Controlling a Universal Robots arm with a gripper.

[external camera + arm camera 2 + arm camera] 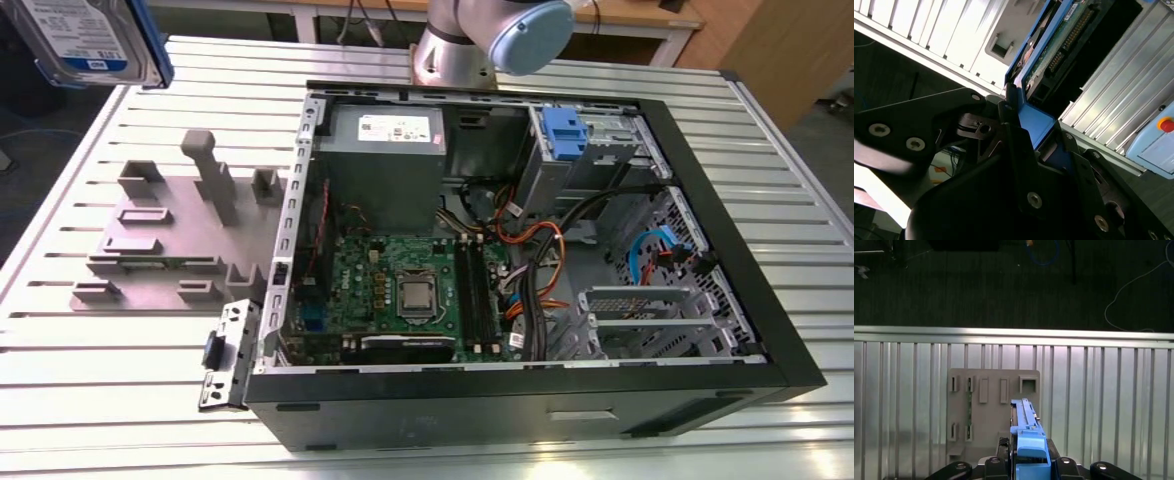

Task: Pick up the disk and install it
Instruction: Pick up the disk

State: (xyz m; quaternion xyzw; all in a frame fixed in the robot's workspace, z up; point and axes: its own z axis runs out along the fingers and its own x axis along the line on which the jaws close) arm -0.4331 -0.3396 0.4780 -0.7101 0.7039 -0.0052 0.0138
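Lifted clear of the slatted metal table (747, 180), at the exterior view's upper left: flat silver-grey hard disk with white and blue label and blue plastic side rails (91, 38), well apart from the open black computer case (534, 400). Pinched edge-on at its blue rail between the jaws of the black gripper (1030, 462) in both wrist views, above the grey plastic fixture plate (991, 412).

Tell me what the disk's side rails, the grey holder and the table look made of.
The side rails of the disk: blue plastic, by the smooth moulded, matte look. The holder: probably grey plastic, dull and uniform. The table: likely aluminium, ribbed and brightly reflective.
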